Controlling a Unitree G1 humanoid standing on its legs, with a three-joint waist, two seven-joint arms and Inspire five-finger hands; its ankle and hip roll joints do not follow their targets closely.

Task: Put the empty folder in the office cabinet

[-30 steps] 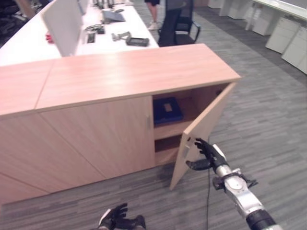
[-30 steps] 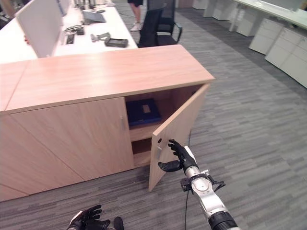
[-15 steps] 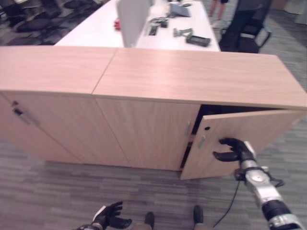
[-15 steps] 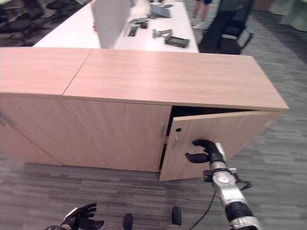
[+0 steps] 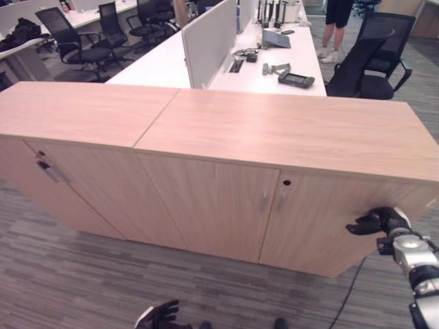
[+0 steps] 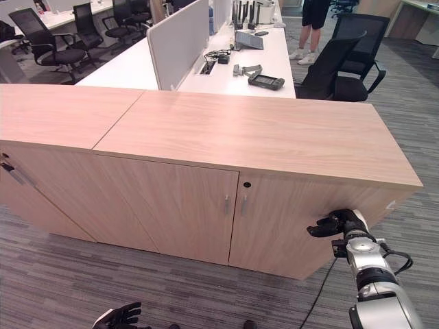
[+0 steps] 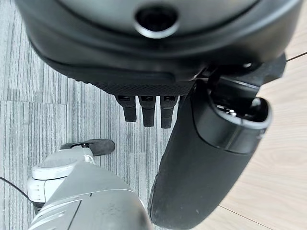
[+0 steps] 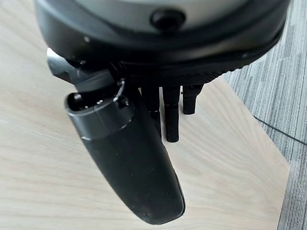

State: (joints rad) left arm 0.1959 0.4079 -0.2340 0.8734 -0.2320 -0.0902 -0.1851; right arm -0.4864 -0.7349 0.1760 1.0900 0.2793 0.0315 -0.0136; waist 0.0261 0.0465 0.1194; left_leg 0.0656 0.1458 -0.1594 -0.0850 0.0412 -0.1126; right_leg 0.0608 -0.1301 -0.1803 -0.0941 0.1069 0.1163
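Behind the wooden unit we saw a long white desk (image 6: pixel 130 65) with a grey divider panel (image 6: pixel 177 41) standing along its middle. A dark device (image 6: pixel 266 81) and a laptop (image 6: pixel 249 40) lay on the desk. Black office chairs (image 5: pixel 68 41) stood at the far left, another chair (image 6: pixel 341 65) at the right, with a person's legs (image 6: pixel 309 27) beyond it.

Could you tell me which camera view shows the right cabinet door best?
The right eye view: the whole right cabinet door shows there, flush, with the right hand against it. The left eye view crops its edge; the right wrist view shows bare wood up close.
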